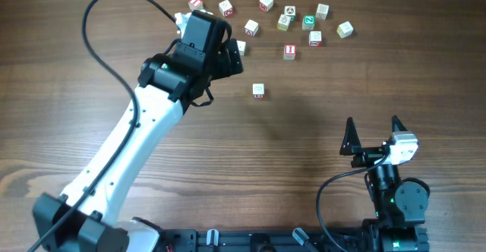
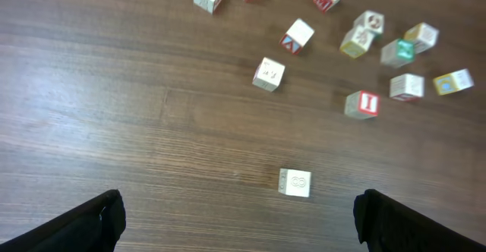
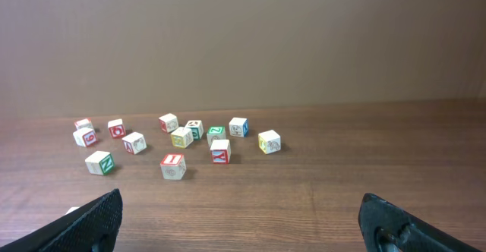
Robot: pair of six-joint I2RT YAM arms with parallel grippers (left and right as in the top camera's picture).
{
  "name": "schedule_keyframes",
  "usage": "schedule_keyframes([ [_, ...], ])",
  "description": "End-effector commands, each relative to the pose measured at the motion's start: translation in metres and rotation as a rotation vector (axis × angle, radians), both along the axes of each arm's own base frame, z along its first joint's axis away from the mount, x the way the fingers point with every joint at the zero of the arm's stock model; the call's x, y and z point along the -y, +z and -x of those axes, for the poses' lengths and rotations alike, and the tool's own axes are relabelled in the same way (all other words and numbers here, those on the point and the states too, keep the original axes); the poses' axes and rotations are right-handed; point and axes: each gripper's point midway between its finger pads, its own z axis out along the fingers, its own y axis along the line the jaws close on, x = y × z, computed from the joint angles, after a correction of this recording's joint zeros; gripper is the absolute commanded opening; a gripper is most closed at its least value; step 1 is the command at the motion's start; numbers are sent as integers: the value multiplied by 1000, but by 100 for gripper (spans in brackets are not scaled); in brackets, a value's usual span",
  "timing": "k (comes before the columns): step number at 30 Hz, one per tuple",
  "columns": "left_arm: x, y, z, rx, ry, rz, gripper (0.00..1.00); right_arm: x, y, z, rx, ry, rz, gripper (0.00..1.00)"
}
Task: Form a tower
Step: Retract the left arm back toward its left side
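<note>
Two robot arms over a wooden table (image 1: pixel 266 168) of small lettered cubes; no tower stands yet.
One lone cube (image 1: pixel 258 91) sits apart; the loose cubes (image 1: pixel 289 51) scatter beyond it. Left hand (image 2: pixel 239 206) hovers spread just beside it, right hand (image 1: pixel 373 127) spread, well apart. Cubes look light, stiff, smooth: pinch opposite flat faces.

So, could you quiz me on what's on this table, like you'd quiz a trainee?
1. True or false: the cubes are already stacked.
2. Which arm stretches toward them? A) left arm B) right arm
3. Fill in: the left fingers are ____ (open or shut).

Key: 1 false, they all lie loose; 2 A; 3 open, holding nothing.
</note>
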Motion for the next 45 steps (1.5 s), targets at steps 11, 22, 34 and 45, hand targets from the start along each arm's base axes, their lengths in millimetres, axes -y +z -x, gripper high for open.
schedule_keyframes([
  [11, -14, 27, 13, 41, 6, -14, 100, -2, 1, 0, 8, 12, 14, 100],
  [22, -43, 30, 51, -35, 38, -104, 100, -2, 1, 0, 8, 12, 14, 100],
  [34, -79, 101, 122, 128, 51, -28, 100, -2, 1, 0, 8, 12, 14, 100],
  [45, -152, 73, 242, -110, 82, -229, 100, -2, 1, 0, 8, 12, 14, 100],
])
